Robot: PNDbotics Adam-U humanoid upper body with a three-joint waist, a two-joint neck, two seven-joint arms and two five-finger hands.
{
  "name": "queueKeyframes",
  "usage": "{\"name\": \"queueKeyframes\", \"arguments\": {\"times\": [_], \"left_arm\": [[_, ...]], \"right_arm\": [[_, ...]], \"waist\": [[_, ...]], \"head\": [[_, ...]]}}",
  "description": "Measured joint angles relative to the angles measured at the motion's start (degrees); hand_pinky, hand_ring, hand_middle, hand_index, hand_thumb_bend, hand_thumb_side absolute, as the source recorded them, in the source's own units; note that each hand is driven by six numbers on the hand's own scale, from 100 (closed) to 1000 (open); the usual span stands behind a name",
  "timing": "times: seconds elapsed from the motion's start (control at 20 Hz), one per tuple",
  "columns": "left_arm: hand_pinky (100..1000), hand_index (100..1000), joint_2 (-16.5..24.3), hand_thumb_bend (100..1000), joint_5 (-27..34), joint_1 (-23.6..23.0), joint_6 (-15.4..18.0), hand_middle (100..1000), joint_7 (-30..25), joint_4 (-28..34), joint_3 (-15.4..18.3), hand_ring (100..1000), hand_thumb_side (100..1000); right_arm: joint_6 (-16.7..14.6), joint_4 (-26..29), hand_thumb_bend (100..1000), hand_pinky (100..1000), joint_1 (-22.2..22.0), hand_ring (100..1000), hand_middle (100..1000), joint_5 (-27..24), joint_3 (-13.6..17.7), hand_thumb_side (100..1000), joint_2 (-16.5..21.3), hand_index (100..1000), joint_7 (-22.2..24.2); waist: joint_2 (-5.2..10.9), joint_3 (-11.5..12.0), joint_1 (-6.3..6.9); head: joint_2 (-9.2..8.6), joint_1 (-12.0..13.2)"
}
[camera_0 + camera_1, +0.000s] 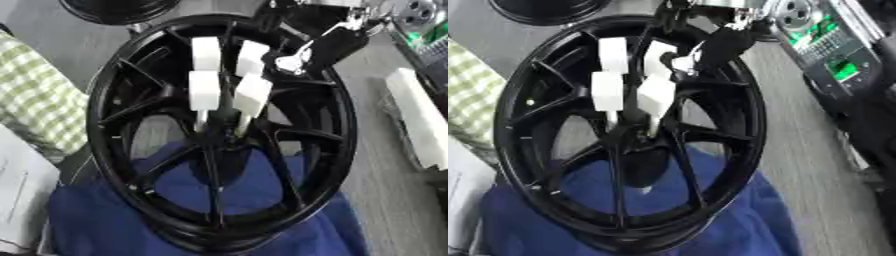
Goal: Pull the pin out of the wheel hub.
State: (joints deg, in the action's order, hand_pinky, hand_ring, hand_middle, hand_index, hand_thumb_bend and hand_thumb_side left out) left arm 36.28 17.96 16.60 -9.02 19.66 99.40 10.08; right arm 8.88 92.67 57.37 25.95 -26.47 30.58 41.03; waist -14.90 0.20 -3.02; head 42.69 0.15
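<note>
1. Near us, lower frame: blue cloth (pixel 262 225) under the black wheel hub (pixel 337 145) on the grey tabletop (pixel 385 200).
2. Centre: white pins (pixel 204 90) stand in the hub's middle.
3. Upper right: right robot hand (pixel 302 55) beside the pins; we cannot tell its fingers' state. We judge it is approaching; next, pinch one pin and pull straight out.

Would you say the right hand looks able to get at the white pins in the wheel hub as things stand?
Probably yes. The right hand is already inside the wheel's upper rim, right beside the upper right white pin; nothing visible lies between them. Whether it touches the pin, I cannot tell.
</note>
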Motion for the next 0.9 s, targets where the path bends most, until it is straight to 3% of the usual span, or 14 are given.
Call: {"name": "queueKeyframes", "arguments": {"times": [0.25, 0.9], "left_arm": [[706, 735, 0.0, 191, 0.0, 0.0, 0.0, 516, 0.0, -0.2, 0.0, 719, 713], [705, 732, -0.1, 187, 0.0, 0.4, -0.1, 513, 0.0, -0.2, 0.0, 719, 719]], "right_arm": [[0.2, -0.2, 299, 879, 0.0, 803, 742, 2.3, -0.1, 456, -0.1, 859, -1.5], [0.3, -3.0, 291, 884, 0.1, 807, 745, 5.2, -0.4, 469, -0.9, 863, -3.7]], "waist": [[-0.16, 0.3, -0.25], [-1.03, 1.1, -0.31]], "head": [[0.04, -0.3], [-0.02, -1.2]]}}
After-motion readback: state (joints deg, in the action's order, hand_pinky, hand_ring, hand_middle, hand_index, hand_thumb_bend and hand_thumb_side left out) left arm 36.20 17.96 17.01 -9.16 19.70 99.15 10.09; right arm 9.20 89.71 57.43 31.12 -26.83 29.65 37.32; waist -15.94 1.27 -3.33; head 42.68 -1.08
